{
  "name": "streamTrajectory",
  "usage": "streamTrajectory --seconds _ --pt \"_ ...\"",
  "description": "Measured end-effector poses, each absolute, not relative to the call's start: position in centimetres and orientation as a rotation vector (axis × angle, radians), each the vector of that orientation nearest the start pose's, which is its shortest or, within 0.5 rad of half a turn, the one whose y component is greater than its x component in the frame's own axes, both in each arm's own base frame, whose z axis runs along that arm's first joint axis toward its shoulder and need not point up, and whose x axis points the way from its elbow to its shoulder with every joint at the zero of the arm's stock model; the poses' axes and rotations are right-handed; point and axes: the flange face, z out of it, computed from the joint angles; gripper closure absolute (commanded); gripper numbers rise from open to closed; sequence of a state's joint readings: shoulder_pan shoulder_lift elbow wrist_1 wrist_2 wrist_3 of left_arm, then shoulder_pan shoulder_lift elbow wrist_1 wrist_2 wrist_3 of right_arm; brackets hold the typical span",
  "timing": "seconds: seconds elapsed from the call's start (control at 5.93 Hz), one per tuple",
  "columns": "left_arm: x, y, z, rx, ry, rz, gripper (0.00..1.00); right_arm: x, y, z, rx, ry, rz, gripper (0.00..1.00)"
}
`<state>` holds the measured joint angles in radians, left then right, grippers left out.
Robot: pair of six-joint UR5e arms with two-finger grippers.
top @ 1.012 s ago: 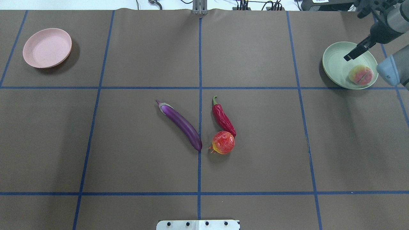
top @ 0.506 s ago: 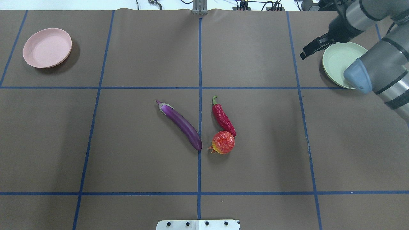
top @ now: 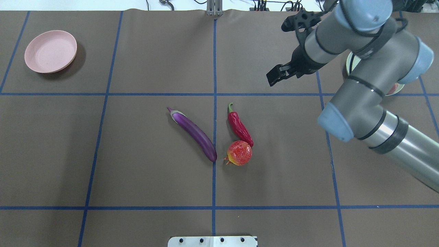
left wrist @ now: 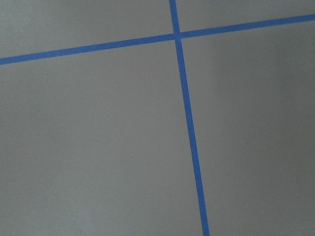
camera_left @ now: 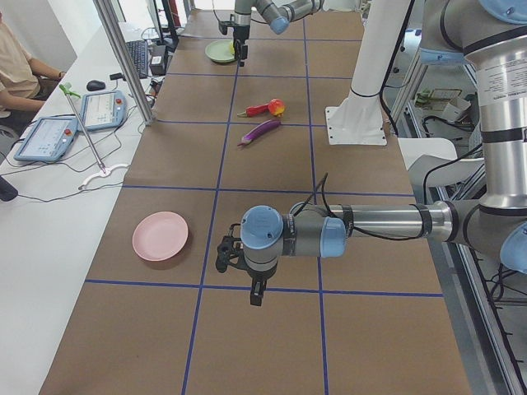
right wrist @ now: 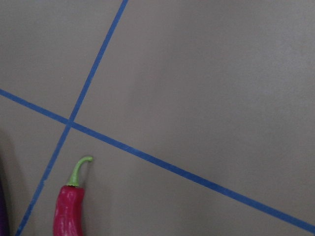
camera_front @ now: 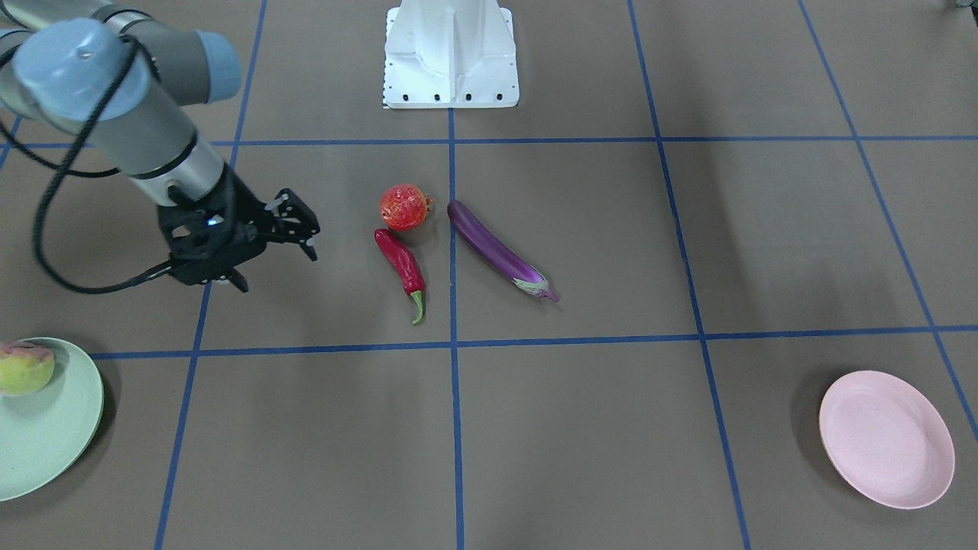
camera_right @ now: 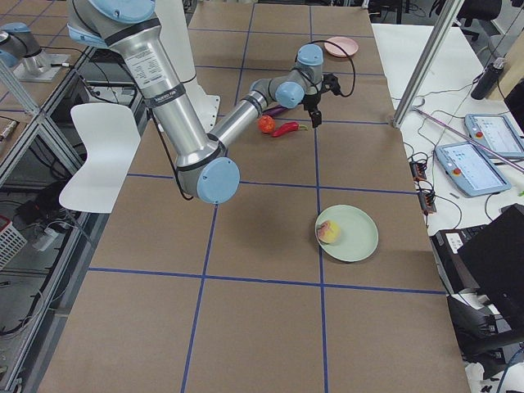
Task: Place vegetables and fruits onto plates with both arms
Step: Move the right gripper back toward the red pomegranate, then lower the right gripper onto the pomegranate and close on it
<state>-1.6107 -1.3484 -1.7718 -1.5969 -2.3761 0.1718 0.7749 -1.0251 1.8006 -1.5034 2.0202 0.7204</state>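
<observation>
Jaws on the right gripper (camera_front: pixel 279 269) stand apart with nothing between them, above the table (top: pixel 137 178) between the chili pepper (top: pixel 240 127) and the mint green plate (camera_front: pixel 53 428). The left gripper (camera_left: pixel 247 284) stands open and empty; only the side camera shows it, near the pink plate (top: pixel 50 51). I see the peach (camera_front: pixel 23 368) resting on the mint green plate. The eggplant (top: pixel 195 135), chili pepper and pomegranate (top: pixel 239 153) lie mid-table, the pomegranate just beside the chili's tip.

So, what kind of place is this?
Most likely a robotics lab: a table marked with a blue tape grid, teach pendants on a side bench, and a seated operator beside them.
</observation>
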Motion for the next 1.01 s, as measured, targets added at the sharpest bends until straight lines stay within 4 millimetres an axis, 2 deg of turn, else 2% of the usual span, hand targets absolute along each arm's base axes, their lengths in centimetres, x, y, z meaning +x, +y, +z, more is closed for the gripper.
streamTrajectory --seconds 0.34,0.51,0.84,1.01 --pt "-7.7 -39.6 65.4 0.092 0.801 0.127 0.00 -47.6 -43.4 21.7 0.300 -0.781 -0.192 0.02" --pt "-7.7 -39.6 65.4 0.093 0.801 0.128 0.00 -50.8 -40.3 21.2 0.293 -0.747 -0.159 0.02" --pt "-7.7 -39.6 65.3 0.094 0.800 0.129 0.00 -54.9 -36.2 21.5 0.294 -0.679 -0.145 0.02" --pt "-7.7 -39.6 65.3 0.095 0.800 0.129 0.00 -56.6 -35.4 21.4 0.286 -0.668 -0.144 0.02"
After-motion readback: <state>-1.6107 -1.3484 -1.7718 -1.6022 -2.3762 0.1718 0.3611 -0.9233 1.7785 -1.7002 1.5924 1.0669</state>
